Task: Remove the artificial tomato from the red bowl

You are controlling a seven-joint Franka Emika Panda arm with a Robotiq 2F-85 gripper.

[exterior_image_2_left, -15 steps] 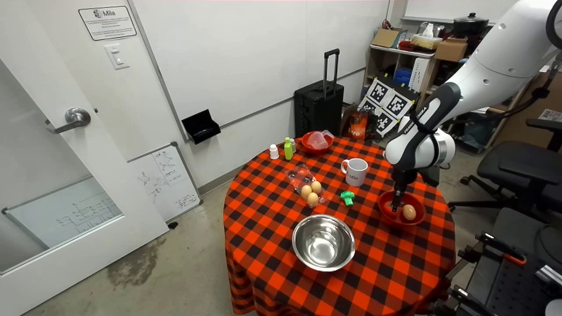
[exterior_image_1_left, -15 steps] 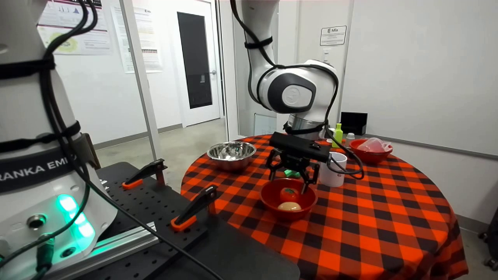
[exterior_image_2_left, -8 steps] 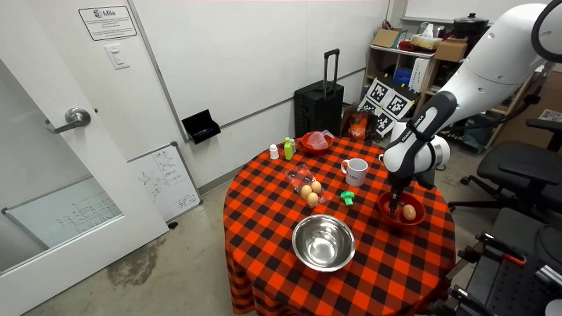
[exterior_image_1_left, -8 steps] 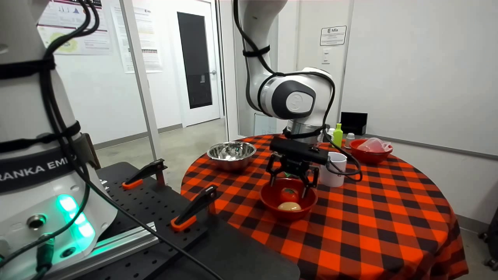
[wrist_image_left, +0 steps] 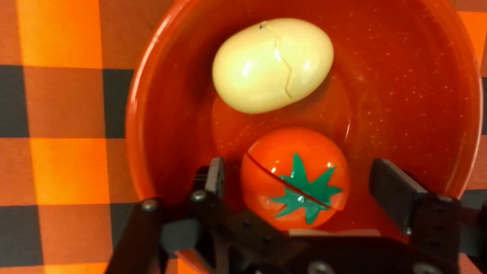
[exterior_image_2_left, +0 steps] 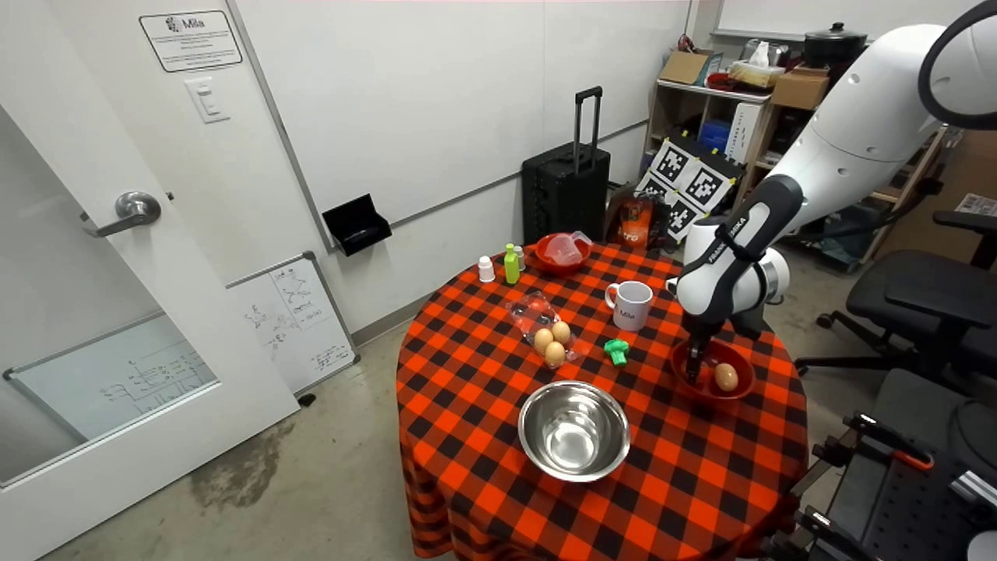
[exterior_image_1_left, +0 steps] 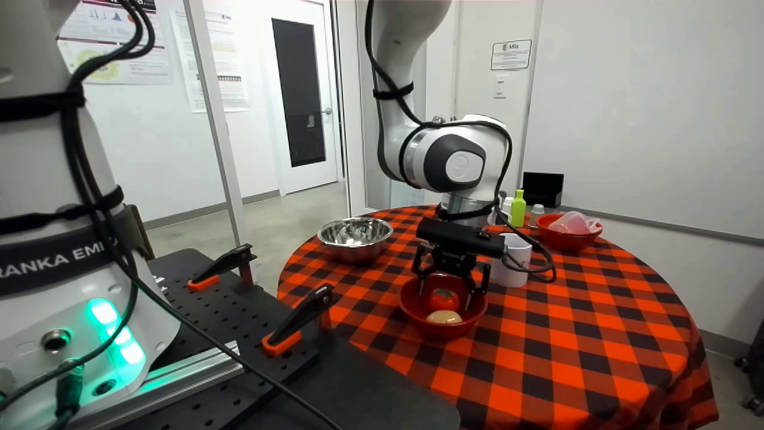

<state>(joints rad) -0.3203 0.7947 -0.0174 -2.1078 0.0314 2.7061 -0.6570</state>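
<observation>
We seem to be lining up the grasp: our Robotiq gripper point(wrist_image_left: 300, 175), jaws spread, straddles the artificial tomato point(wrist_image_left: 295, 171), which sits in the orange-red bowl point(wrist_image_left: 411, 76) near an artificial egg point(wrist_image_left: 272, 66). Next, we should close evenly on the tomato and lift.

White arm point(exterior_image_2_left: 845, 148) aslant, jaws downward, well apart.

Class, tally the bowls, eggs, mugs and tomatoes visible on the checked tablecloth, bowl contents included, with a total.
Bowls: 3 (red bowl, other red bowl, steel bowl)
Eggs: 4 (1 egg inside red bowl, 3 eggs outside)
Mug: 1
Tomato: 1
Total: 9
</observation>
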